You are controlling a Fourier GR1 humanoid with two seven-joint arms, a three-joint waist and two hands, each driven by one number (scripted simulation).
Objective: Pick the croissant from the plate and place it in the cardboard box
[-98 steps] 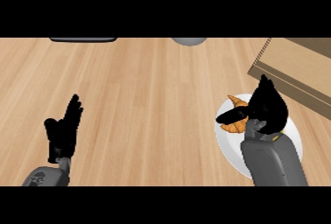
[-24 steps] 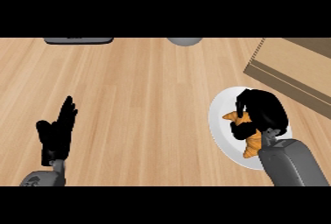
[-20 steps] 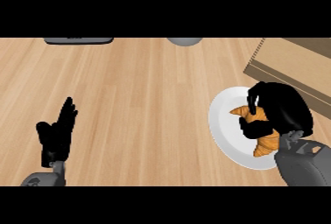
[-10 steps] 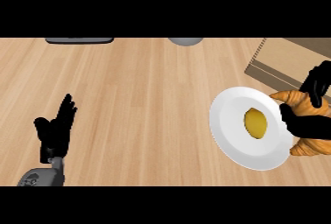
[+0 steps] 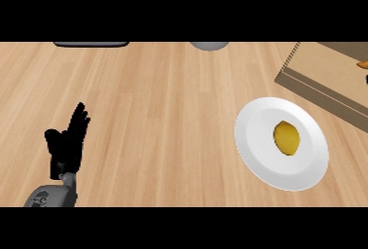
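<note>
Lower left of the wooden surface [image 5: 165, 97]: left hand [image 5: 66, 146], open, fingers straight and pointing up, holding nothing. Right of centre: white plate [image 5: 259, 146], carrying a yellow lemon [image 5: 286, 138]. Upper right, just beyond the plate: cardboard box [image 5: 316, 78]. At the right edge, over the box: an orange tip of the croissant [image 5: 363, 63], a black sliver of the right hand [image 5: 366, 78] just below it, grip impossible to tell. Along the top edge: a dark flat thing [image 5: 91, 44] and a grey round thing [image 5: 209, 45].
</note>
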